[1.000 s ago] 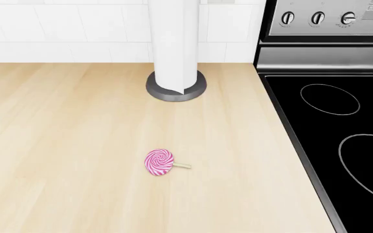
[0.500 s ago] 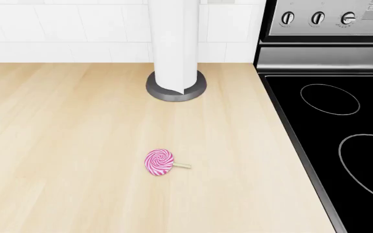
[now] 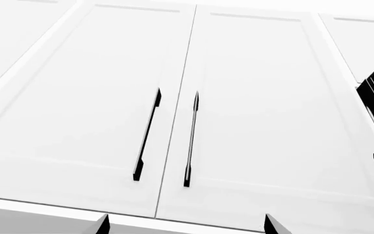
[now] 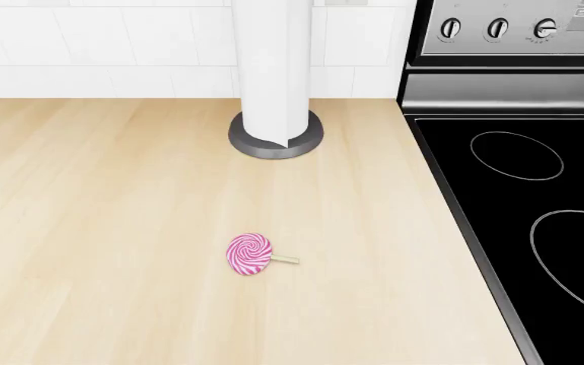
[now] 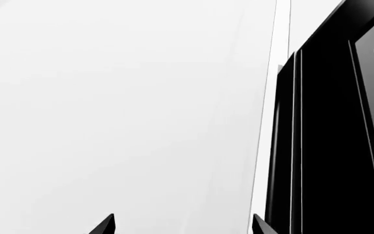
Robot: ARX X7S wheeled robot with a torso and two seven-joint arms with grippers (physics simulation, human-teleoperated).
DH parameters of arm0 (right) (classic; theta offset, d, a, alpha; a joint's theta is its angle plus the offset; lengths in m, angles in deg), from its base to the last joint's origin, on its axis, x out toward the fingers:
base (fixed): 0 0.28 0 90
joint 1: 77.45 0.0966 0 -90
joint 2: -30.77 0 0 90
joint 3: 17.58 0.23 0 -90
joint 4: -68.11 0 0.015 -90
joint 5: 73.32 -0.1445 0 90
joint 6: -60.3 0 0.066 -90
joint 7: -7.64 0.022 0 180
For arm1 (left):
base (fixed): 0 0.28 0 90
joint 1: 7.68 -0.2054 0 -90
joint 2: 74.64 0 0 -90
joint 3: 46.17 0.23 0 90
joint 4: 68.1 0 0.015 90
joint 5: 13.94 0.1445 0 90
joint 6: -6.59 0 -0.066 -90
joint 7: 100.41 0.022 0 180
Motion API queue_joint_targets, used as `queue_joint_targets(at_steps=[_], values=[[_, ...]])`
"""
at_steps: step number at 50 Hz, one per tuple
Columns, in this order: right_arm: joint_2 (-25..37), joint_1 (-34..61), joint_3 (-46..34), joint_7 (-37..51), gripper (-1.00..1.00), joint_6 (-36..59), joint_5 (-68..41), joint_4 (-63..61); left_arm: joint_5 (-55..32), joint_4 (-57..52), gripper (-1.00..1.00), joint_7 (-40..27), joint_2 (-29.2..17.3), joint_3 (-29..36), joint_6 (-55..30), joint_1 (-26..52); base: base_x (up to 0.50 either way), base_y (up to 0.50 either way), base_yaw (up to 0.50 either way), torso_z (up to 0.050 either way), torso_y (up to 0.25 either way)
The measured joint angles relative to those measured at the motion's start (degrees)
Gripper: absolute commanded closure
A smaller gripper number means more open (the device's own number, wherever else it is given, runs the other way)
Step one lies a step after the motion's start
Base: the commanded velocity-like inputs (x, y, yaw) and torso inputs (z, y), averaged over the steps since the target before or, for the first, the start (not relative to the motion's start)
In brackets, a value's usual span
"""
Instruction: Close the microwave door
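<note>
Nothing has moved on the counter [image 4: 119, 228] since a second ago — the head view matches the earlier ones, lollipop and all.

Only the tips of the left pincer [image 3: 185, 225] show, two dark points spread well apart, so it stands open with nothing between them. Beyond them hang two white cabinet doors [image 3: 252, 112], side by side, each with a slim black handle [image 3: 146, 134] next to the seam where they meet. At the edge of that view a black slab cuts in, and I cannot say for certain what it is.

The right pincer [image 5: 181, 225] is the same: two dark tips set wide, open and empty. Past it a plain white panel [image 5: 122, 112] fills most of the view, and just beside it stands the black microwave door [image 5: 323, 146], seen edge-on with a lighter strip at its far side. Whether the tips touch the door I cannot tell; they look apart from it.

Neither arm shows from the head. That view looks down on the pale wood counter, where a pink swirled lollipop [image 4: 250, 254] lies flat, its stick pointing toward the stove [image 4: 535, 228]. Behind it, near the tiled wall, a white paper-towel roll [image 4: 271, 68] stands upright on a grey round base — well apart from the lollipop. The black cooktop butts against the counter's edge, knobs [image 4: 497, 29] along its back panel.
</note>
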Motion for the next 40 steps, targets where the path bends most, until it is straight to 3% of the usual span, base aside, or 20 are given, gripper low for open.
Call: queue_joint_targets(at_steps=[40], values=[[3.5, -5.3, 3.2, 2.2, -1.0, -1.0, -1.6, -1.9, 0.4, 0.0, -1.0, 0.0, -0.2, 0.4, -0.1, 0.1, 0.0, 0.0, 0.0, 0.0, 0.0]])
